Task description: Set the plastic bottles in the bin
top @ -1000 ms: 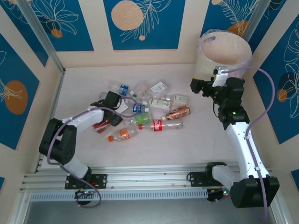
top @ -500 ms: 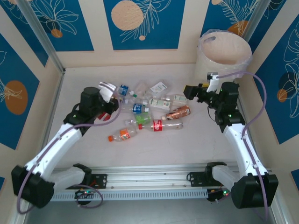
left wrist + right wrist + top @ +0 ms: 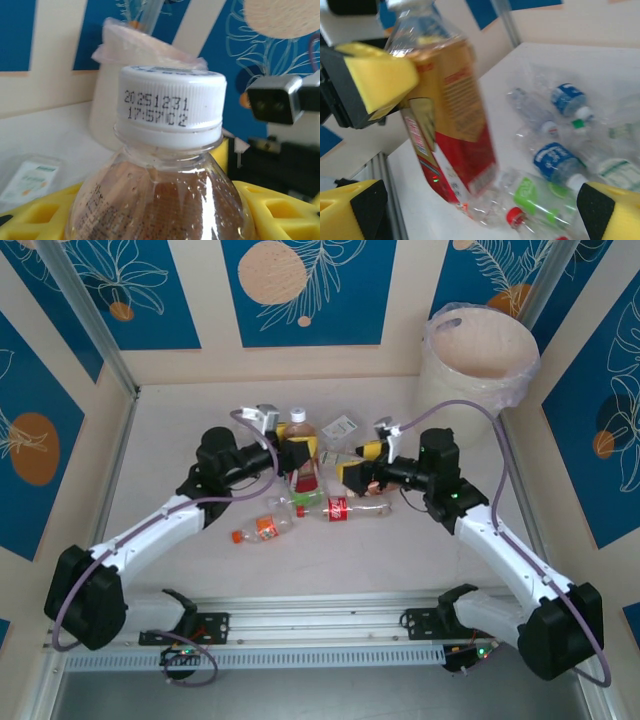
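My left gripper (image 3: 297, 448) is shut on a plastic bottle (image 3: 299, 436) with a white cap and a red and gold label, held upright above the pile. In the left wrist view the held bottle (image 3: 167, 165) sits between my yellow fingers (image 3: 30, 220). My right gripper (image 3: 360, 462) stands open just right of it, with nothing between its fingers (image 3: 615, 210). The right wrist view has the held bottle (image 3: 450, 100) ahead of that gripper. Several other plastic bottles (image 3: 345, 508) lie on the table. The bin (image 3: 480, 350) stands at the back right.
An orange-labelled bottle (image 3: 262, 528) lies nearest the front. Blue-labelled (image 3: 555, 160) and green-labelled (image 3: 535, 195) bottles lie under the held bottle. Walls close off the table at the back and both sides; the bin (image 3: 135, 75) rises behind the held bottle.
My left arm has lifted the red and gold bottle out of the pile and swung right with it. My right arm has come down left from the bin to beside that bottle, still open.
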Robot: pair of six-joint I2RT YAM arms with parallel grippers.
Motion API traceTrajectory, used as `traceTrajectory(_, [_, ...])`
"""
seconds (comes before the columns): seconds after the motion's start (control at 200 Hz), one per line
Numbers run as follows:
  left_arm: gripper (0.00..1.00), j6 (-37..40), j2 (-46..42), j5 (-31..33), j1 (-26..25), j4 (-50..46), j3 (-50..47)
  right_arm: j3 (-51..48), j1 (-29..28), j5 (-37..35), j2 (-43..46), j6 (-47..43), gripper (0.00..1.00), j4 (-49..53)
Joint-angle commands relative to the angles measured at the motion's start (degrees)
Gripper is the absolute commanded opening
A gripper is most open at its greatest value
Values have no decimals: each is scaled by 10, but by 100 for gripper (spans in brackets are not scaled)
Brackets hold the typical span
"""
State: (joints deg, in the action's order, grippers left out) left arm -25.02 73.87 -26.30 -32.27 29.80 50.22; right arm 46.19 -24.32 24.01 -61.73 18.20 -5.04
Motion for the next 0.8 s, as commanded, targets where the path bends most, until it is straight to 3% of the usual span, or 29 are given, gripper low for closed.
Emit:
traceTrajectory(0.0, [35, -42, 22, -9, -20, 76, 47, 3, -41, -17, -29, 6, 100, -94])
traceTrajectory(0.065, [35, -50, 42, -7, -26, 90, 59, 7, -68, -10, -52, -7, 100, -118])
traceTrajectory(0.18, [35, -81, 69, -19, -30, 118, 75, 38, -112, -61, -85, -60, 100, -90])
traceTrajectory(0.315, [35, -101, 81, -15, -30, 118, 82, 47, -131, -168, -105, -51, 100, -105])
traceTrajectory(0.46, [35, -117, 77, 33, -31, 107, 75, 33, -149, -269, -124, -42, 100, -175])
traceTrajectory(0.625, [36, -133, 79, 72, -31, 96, 71, 73, -176, -391, -161, -71, 99, -149])
traceTrajectory(0.795, [41, -131, 78, 90, -31, 64, 77, 110, -189, -425, -184, -109, 91, -93])
